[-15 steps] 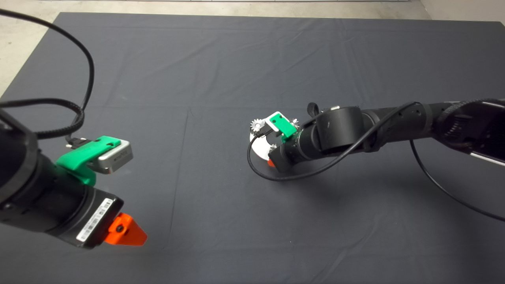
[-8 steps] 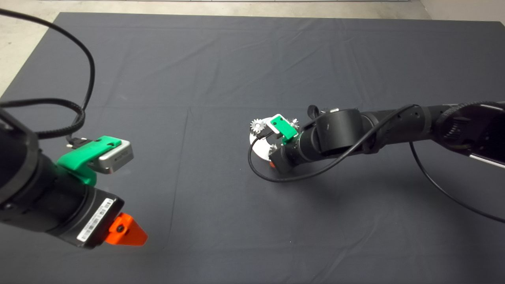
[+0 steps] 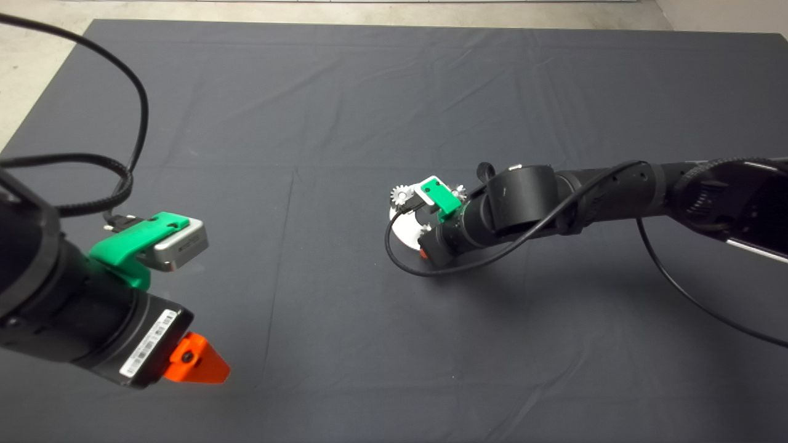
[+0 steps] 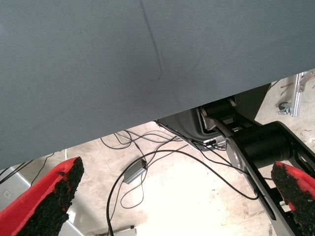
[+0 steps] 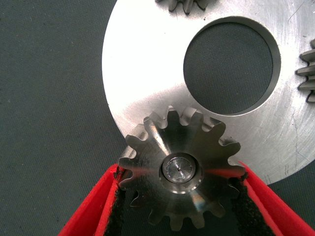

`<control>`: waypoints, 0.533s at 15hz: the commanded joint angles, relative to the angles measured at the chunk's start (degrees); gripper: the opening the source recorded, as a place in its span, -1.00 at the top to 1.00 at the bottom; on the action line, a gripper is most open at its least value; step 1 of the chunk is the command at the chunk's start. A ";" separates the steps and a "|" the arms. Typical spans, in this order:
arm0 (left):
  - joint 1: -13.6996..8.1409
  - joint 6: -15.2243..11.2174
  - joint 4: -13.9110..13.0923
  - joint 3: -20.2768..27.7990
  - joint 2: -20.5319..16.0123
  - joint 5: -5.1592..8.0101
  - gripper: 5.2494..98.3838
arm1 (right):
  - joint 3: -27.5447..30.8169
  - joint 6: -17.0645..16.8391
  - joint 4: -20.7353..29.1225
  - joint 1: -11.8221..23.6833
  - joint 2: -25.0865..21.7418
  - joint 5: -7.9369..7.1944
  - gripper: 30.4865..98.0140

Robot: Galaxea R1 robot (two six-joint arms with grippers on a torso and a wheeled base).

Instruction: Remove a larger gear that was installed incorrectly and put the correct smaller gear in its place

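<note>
The larger gear (image 5: 182, 169), dark grey with chunky shiny teeth, sits on a pin at the rim of a round silver plate (image 5: 142, 83). My right gripper (image 5: 181, 172) is down at the plate (image 3: 400, 232), and its two fingers (image 5: 115, 211) press against the gear's teeth on both sides. In the head view the wrist hides the larger gear. A small dark gear with glinting tips, the smaller gear (image 3: 459, 189), peeks out on the mat beside the right wrist. My left gripper (image 3: 197, 360) is parked at the lower left, open and empty (image 4: 172, 196).
A silvery gear (image 3: 401, 195) sits at the plate's far rim. Parts of two pale gears (image 5: 187, 4) (image 5: 307, 73) show at the plate's edge, and the plate has a large round centre hole (image 5: 229, 66). A black cable (image 3: 394, 255) loops beside the plate.
The right arm has shifted slightly over the plate, with its gripper staying at the larger gear. The left arm has not moved.
</note>
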 commanded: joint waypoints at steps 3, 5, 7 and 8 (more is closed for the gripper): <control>-0.56 -0.16 0.25 0.66 -0.10 0.12 -0.99 | -0.08 0.30 -1.85 1.22 0.74 0.29 0.43; -0.55 -0.16 0.21 0.66 -0.10 0.12 -0.99 | 0.10 0.16 -1.85 1.22 0.83 0.29 0.46; -0.55 -0.16 0.21 0.66 -0.10 0.12 -0.99 | 0.27 0.30 -1.76 1.31 0.74 0.12 0.46; -0.55 -0.16 0.21 0.66 -0.10 0.03 -0.99 | 1.04 0.30 -1.76 1.40 0.62 0.17 0.48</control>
